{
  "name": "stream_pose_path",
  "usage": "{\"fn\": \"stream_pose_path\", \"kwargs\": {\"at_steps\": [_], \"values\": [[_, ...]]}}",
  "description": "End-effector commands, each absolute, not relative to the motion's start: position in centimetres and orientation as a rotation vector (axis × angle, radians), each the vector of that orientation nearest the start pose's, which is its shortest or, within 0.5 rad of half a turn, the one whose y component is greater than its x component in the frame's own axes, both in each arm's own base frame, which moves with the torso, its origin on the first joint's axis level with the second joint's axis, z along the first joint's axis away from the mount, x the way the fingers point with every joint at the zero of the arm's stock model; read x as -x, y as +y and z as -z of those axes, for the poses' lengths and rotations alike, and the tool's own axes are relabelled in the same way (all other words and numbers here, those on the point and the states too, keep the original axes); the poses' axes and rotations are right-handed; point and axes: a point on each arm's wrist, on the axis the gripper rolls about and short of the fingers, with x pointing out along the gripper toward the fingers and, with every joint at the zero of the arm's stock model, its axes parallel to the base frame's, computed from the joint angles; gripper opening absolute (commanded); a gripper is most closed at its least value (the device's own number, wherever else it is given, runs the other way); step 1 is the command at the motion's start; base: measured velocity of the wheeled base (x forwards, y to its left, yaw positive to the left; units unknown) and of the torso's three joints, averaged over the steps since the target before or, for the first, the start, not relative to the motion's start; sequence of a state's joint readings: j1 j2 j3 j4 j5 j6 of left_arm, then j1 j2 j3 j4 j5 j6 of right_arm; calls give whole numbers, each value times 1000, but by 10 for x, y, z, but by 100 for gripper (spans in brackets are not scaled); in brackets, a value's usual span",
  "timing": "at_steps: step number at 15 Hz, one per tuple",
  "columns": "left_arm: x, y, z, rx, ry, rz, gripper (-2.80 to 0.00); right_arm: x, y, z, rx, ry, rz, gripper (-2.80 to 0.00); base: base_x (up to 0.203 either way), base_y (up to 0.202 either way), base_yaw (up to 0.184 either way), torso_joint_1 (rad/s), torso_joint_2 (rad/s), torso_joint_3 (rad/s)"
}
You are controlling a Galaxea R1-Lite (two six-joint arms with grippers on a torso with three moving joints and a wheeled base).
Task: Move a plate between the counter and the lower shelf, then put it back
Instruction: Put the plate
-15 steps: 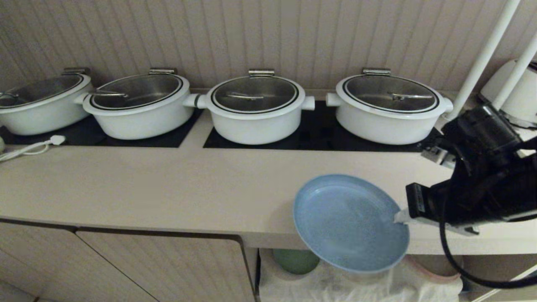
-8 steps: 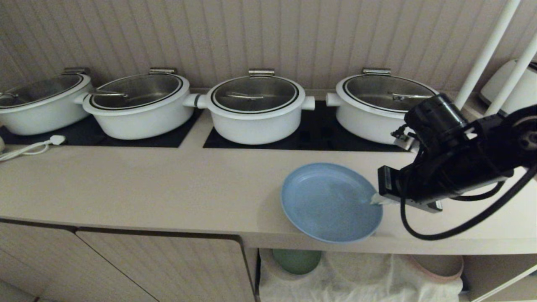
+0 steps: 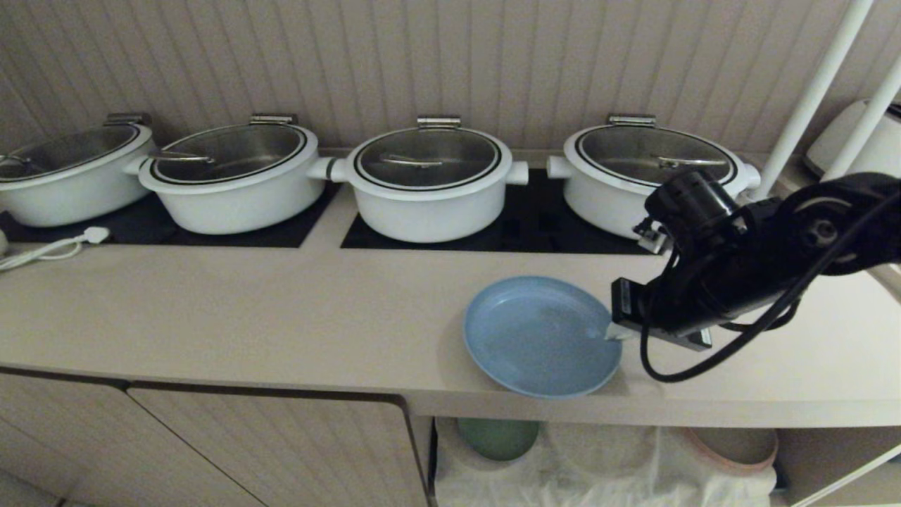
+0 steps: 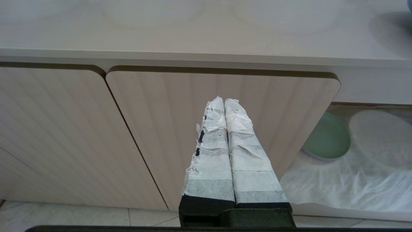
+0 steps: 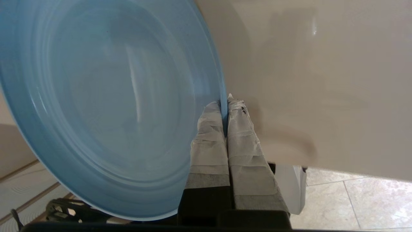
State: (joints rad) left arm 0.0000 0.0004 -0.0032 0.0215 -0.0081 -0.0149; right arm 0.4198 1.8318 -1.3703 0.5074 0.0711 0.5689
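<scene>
Presently: plate point(image 3: 538, 338), near desk point(image 3: 246, 317) front edge. Right gripper point(image 3: 611, 332) fingers point(image 5: 239, 129) pinch its right rim; left gripper point(image 4: 225, 103) fingers pressed together, parked.

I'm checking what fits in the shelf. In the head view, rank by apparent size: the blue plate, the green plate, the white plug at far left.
1. blue plate
2. green plate, though partly hidden under the counter
3. white plug
</scene>
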Motion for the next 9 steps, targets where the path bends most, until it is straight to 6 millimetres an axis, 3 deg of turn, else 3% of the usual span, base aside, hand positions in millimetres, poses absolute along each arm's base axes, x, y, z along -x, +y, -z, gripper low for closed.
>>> {"fn": "stream_pose_path", "kwargs": {"at_steps": [1, 9], "values": [[23, 0, -74, 15, 18, 9, -280, -304, 137, -191, -347, 1065, -157, -280, 0, 0, 0, 0, 0, 0], [23, 0, -74, 15, 18, 8, -280, -317, 138, -182, -355, 1054, -149, -280, 0, 0, 0, 0, 0, 0]]}}
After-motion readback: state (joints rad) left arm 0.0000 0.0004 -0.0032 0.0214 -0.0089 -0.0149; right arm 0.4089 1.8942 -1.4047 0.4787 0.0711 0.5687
